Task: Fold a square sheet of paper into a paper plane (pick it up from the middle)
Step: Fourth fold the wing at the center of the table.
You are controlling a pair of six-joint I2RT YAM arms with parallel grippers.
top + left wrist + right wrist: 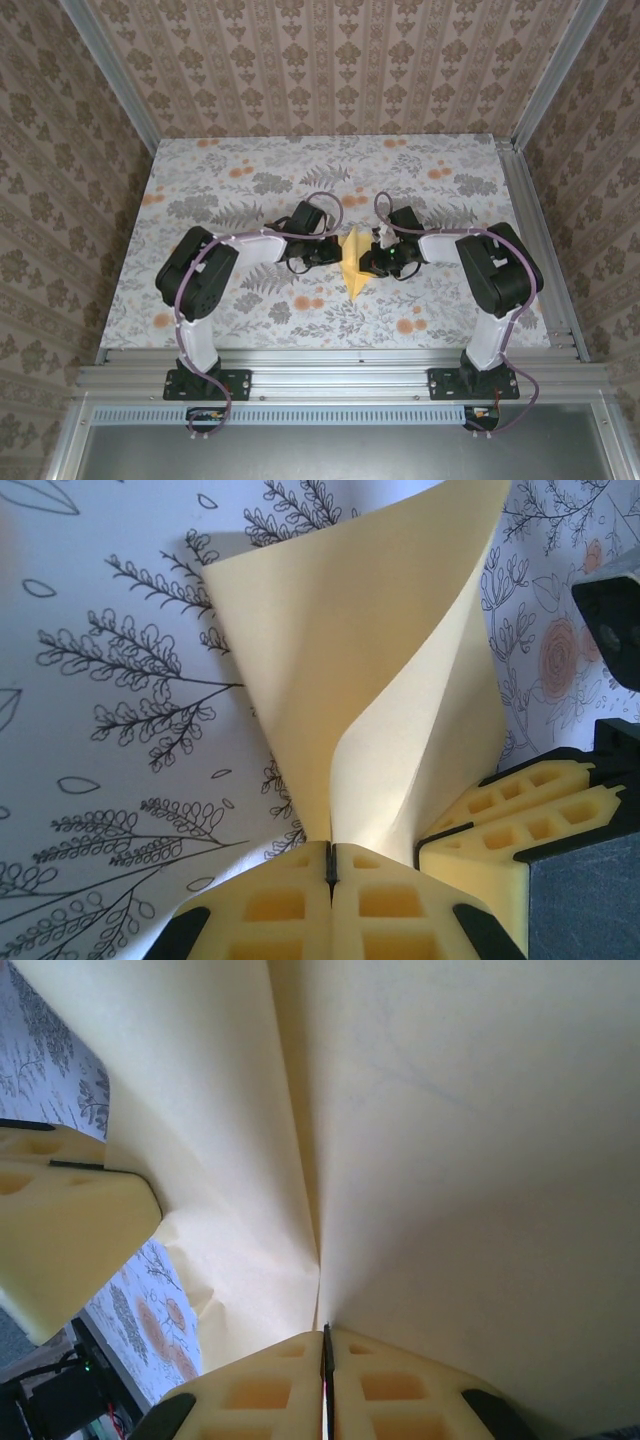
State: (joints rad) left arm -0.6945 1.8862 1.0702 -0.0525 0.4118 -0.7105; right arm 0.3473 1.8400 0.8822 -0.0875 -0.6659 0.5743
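Top external view: the flower-print bench (pixel 250 190) has bare room to the left, right and far side of the middle. Patterned walls (pixel 330 60) close three sides and a metal rail (pixel 340 365) runs along the near edge. The pale-yellow sheet of paper (pixel 354 262) is mid-bench, held between the two grippers. It is bunched up, not flat, with a pointed corner toward the near side. Both arms bend elbows outward, forearms reaching inward so the left gripper (pixel 336 254) and right gripper (pixel 372 262) meet at the sheet, close together. In the left wrist view the left fingers (pixel 290 905) are clenched on the sheet's narrow lower end, pads pressed together. The paper rises from the seam as a twisted cone, one flap curling over the other. The right arm's yellow fingers sit just beside it at the right, against the paper. In the right wrist view the right fingers (pixel 400 1385) are clenched on a crease, with paper fanning upward across most of the frame. One left finger presses the sheet at the left edge.
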